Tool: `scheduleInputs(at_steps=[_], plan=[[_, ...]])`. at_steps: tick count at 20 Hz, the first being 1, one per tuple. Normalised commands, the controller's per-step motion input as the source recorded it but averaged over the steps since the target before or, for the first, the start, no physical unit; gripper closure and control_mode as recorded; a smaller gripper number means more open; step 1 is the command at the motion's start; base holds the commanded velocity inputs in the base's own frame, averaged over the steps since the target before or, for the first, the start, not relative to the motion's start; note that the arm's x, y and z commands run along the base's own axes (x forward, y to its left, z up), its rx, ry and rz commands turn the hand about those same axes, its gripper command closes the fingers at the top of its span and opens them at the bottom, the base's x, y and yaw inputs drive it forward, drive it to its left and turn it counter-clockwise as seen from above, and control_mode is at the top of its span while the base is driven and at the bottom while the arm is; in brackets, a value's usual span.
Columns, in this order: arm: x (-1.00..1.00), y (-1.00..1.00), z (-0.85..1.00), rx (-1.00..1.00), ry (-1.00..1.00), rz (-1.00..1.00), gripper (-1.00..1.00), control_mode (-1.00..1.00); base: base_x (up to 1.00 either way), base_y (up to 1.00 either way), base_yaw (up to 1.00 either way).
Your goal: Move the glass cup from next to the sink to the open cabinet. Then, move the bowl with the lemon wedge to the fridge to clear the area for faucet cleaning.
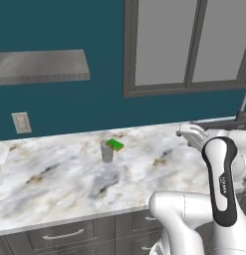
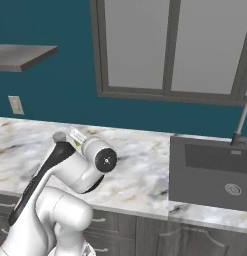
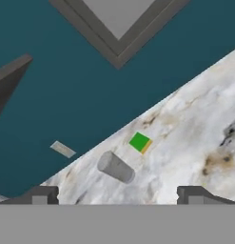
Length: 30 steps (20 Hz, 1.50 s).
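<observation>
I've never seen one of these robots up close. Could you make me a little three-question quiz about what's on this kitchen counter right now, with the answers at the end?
1. True or false: the hand is already closed around the glass cup.
2. Which thing lies right behind the glass cup on the marble counter? A) a lemon B) a green and yellow sponge C) a plate
3. Fill in: the faucet stands at the back of the dark ____.

Key
1. False: the hand's fingers are spread wide and the cup stands free, some way ahead of them.
2. B
3. sink
</observation>
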Motion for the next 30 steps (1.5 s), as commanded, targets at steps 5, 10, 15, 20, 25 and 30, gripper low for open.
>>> scheduleInputs(at_steps=[5, 10, 15, 20, 25, 30], plan=[[0.74, 0.0, 0.0, 0.02, 0.29, -0.02, -1.0, -1.0, 0.0, 0.0, 0.0], [1.0, 0.24, 0.0, 0.06, 0.96, 0.0, -1.0, -1.0, 0.0, 0.0, 0.0], [0.78, 0.34, -0.01, 0.09, 0.92, 0.07, -1.0, -1.0, 0.0, 0.0, 0.0], [0.02, 0.33, -0.37, 0.15, 0.31, 0.02, -1.0, -1.0, 0.0, 0.0, 0.0], [-0.17, 0.21, -0.81, 0.28, 0.08, -0.13, -1.0, -1.0, 0.0, 0.0, 0.0], [-0.21, 0.31, -0.42, 0.39, 0.0, -0.23, -1.0, -1.0, 0.0, 0.0, 0.0]])
